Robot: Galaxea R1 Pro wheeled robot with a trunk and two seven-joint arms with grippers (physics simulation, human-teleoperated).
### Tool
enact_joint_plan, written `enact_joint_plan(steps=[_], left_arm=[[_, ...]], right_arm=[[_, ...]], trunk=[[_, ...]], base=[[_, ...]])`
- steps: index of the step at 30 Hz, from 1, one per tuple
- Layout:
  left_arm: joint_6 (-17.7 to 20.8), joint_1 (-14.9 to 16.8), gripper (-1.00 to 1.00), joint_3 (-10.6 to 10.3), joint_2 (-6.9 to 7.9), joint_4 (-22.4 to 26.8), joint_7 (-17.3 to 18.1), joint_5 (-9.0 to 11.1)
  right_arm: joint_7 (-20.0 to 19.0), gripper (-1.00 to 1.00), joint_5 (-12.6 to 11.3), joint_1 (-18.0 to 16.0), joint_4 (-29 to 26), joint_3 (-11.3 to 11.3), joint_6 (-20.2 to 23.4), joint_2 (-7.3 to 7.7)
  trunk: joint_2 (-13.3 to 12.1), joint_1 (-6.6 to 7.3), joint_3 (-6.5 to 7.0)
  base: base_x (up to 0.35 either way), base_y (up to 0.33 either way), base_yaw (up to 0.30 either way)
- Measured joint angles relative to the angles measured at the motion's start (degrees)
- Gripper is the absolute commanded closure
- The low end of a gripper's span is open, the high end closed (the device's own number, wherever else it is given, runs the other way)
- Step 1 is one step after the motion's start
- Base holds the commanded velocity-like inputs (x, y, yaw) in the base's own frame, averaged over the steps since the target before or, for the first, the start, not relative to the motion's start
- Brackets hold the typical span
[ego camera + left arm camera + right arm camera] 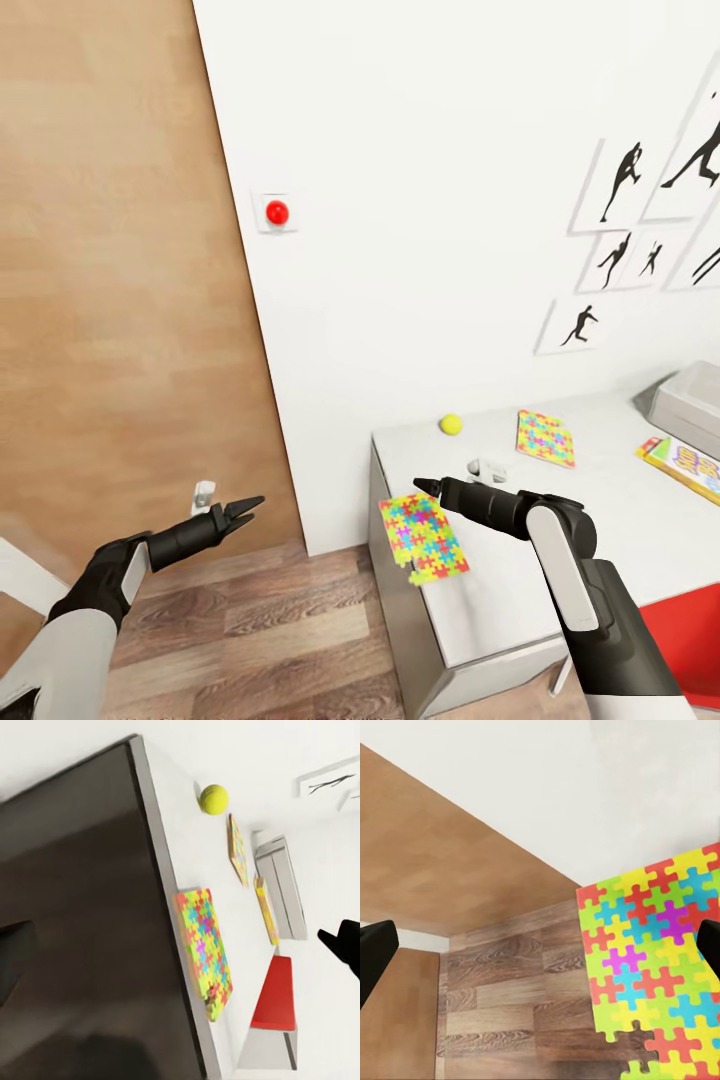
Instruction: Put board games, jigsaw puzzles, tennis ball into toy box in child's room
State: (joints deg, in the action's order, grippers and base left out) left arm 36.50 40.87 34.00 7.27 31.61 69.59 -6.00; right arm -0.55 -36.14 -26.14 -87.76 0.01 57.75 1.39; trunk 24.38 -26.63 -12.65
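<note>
Puzzle (423, 537) is lying flat at the worktop (600, 500) corner, overhanging the edge, its long axis running from 11 to 5 o'clock in the head view. The right jaws (424, 485) are hovering just above its far end, pointing toward 9 o'clock, spread wide in the wrist view — empty. The left jaws (250, 508) are hanging well off at 9 o'clock over the floor, looking wide open, so the right arm is nearer. Ball (451, 424) and second puzzle (545, 438) are sitting beyond at 12 to 1 o'clock; the grey tray (690, 400) is waiting at 2 o'clock — nothing standing between.
</note>
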Motion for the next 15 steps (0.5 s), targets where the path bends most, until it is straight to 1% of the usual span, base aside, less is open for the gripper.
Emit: enact_joint_plan(steps=[4, 7, 10, 12, 15], left_arm=[[-0.1, 0.0, -1.00, 0.0, -0.21, 0.0, 0.0, 0.0], [-0.2, 0.0, -1.00, -0.2, -0.85, 0.0, 0.0, -0.1], [-0.3, 0.0, -1.00, -0.4, -2.29, 0.0, -0.1, -0.1], [-0.4, 0.0, -1.00, -0.4, -2.64, 0.0, -0.2, -0.1], [-0.7, 0.0, -1.00, -0.4, -3.50, 0.0, -0.2, -0.1]], right_arm=[[0.0, -1.00, 0.0, 0.0, 0.0, 0.0, 0.0, 0.04], [0.0, -1.00, 0.0, 0.0, -0.1, -0.3, 0.0, 0.08], [0.0, -1.00, 0.1, 0.0, -0.1, -1.6, 0.3, 0.14], [0.0, -1.00, 0.0, 0.0, -0.1, -2.3, 0.7, 0.15], [-1.1, -1.00, -0.1, 0.0, -0.2, -4.0, 2.0, 0.18]], trunk=[[1.6, -0.88, -0.90], [2.8, -1.54, -1.47], [4.0, -2.20, -2.03], [4.8, -2.64, -2.39], [6.0, -3.30, -2.93]], base=[[0.000, 0.000, 0.022], [0.000, 0.000, 0.006], [0.000, 0.000, 0.002], [0.000, 0.000, 0.001], [0.000, 0.000, 0.000]])
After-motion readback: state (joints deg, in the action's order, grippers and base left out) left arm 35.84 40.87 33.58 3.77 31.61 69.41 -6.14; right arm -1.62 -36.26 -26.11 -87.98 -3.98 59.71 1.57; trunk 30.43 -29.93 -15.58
